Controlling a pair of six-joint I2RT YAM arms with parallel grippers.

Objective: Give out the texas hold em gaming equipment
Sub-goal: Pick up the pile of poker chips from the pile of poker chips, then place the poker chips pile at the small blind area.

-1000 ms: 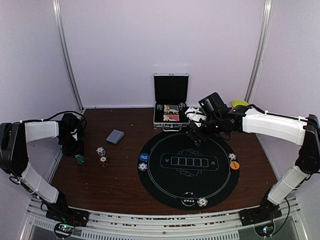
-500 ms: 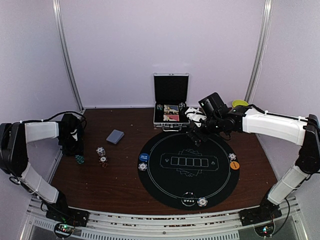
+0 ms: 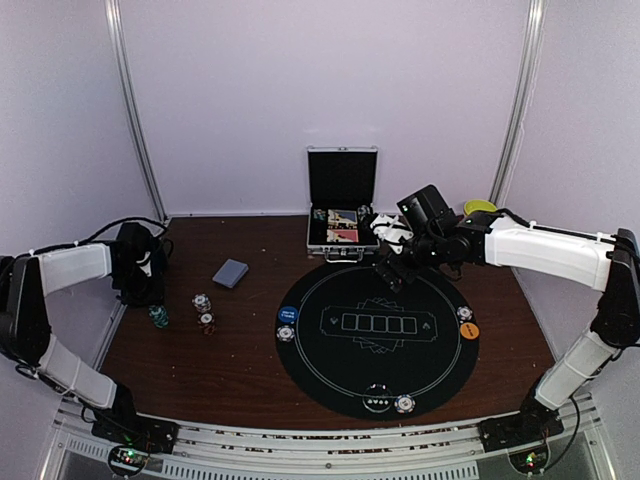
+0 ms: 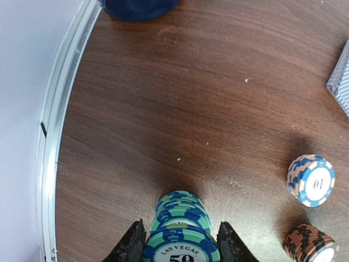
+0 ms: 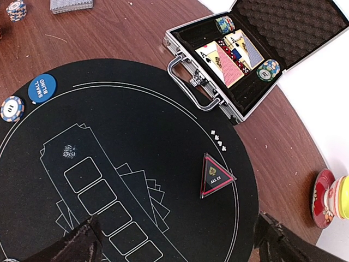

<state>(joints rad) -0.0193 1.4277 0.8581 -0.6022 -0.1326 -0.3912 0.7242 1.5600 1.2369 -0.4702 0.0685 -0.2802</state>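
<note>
Left wrist view gives you the nearest thing first: the left jaws are closed on the top of the teal chip stack, which stands on the brown table close to its left edge. Just to the right stand a white-and-blue chip stack and a red chip stack, apart from each other. Farther off, a corner of the card deck shows at the right edge and the dark blue mug at the far edge.

In the top view, the round black mat carries a white chip at its near rim, a blue button on its left side and an orange button on its right. Your right arm reaches over the mat's far edge, and the right jaws hang wide open there, holding nothing. Beyond them the silver case stands open with cards and chips inside.
</note>
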